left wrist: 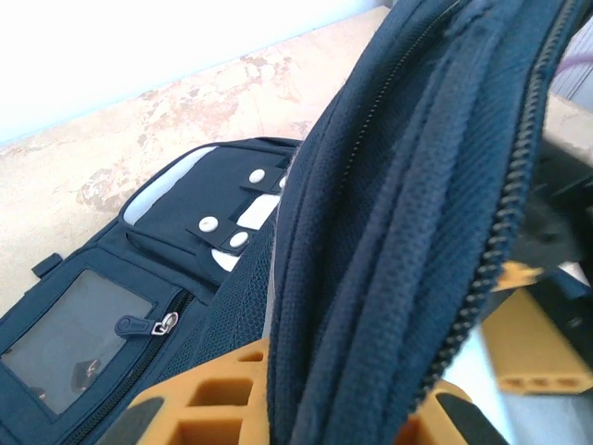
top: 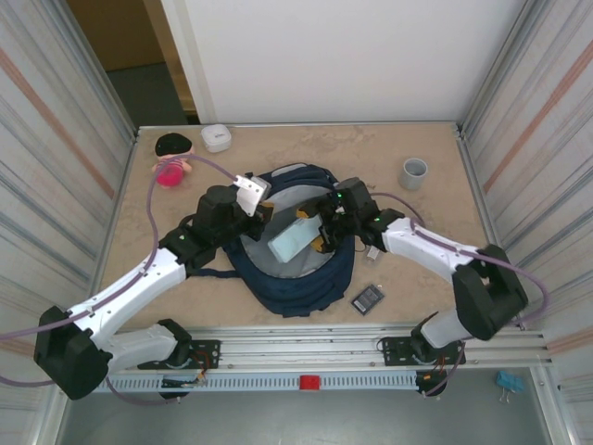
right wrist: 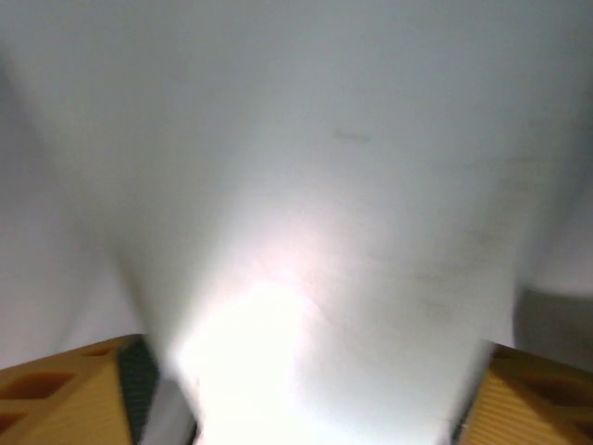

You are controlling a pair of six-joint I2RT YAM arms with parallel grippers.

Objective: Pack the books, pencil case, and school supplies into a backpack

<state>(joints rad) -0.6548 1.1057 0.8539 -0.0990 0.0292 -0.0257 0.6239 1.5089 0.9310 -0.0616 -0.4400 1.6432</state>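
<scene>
While my left claw (top: 259,211) is clamped on the backpack (top: 296,292) rim mid-frame, the pencil case (top: 292,241) lies between the fingers of my right claw (top: 324,234); I cannot tell whether it grips.

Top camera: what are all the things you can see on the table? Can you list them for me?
backpack: one, navy blue, open, middle of the table.
pencil case: one, pale teal, tilted in the backpack's opening.
dark grey rectangle: one, gridded face, right of the backpack.
cup: one, grey, far right.
white box: one, far left.
pink object: one, beside a black object.
left tool: one, orange fingers, shut on the backpack's flap.
right tool: one, fingers either side of the pencil case.
</scene>
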